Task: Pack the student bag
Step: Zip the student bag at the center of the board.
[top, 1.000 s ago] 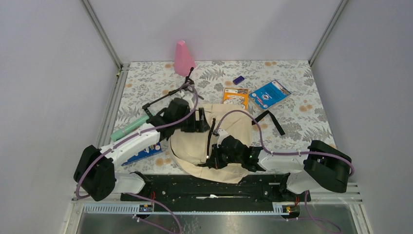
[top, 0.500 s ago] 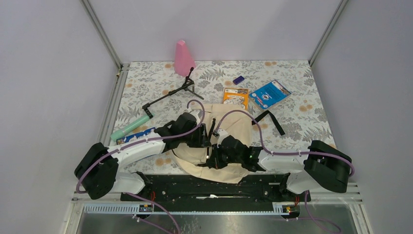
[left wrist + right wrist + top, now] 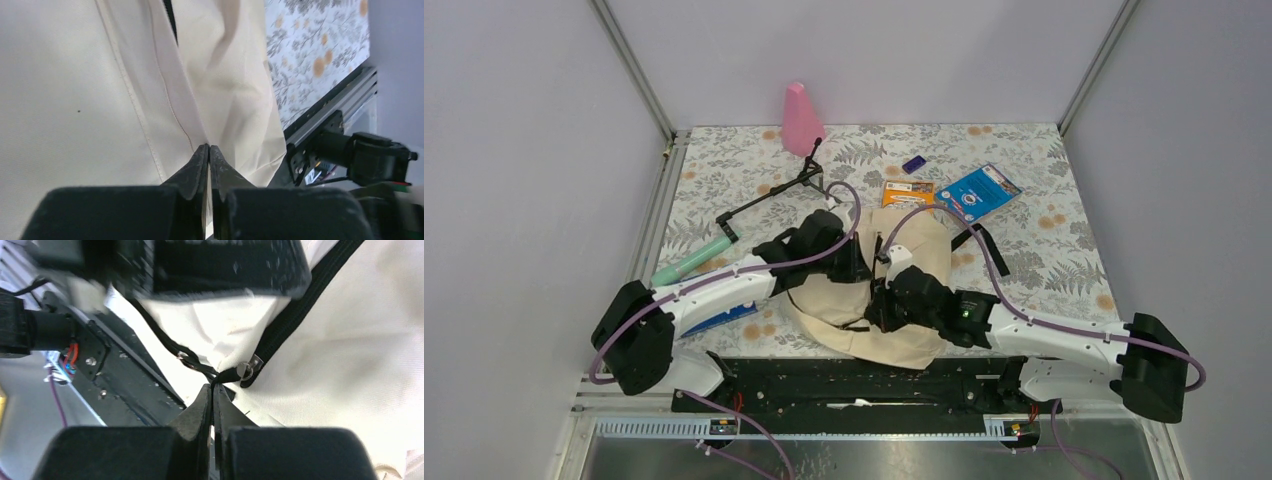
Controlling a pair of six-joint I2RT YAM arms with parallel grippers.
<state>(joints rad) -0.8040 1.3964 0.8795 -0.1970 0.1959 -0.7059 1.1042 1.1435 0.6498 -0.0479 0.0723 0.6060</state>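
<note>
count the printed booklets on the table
2: an orange printed booklet just beyond the cream fabric backpack, and a blue printed booklet to its right. A flat blue item half hidden under the left arm may be a third.

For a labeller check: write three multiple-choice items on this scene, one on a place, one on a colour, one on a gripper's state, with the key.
1. Where does the pink cone stand? A) at the table's far edge B) between the arm bases C) on a booklet
2. What colour is the tube near the table's left edge? A) red B) green C) yellow
3. How is the left gripper? A) wide open B) shut on the student bag C) out of view
Key: A, seen at the far edge; B, pale green from above; B, fingers closed on a cream fold.
</note>
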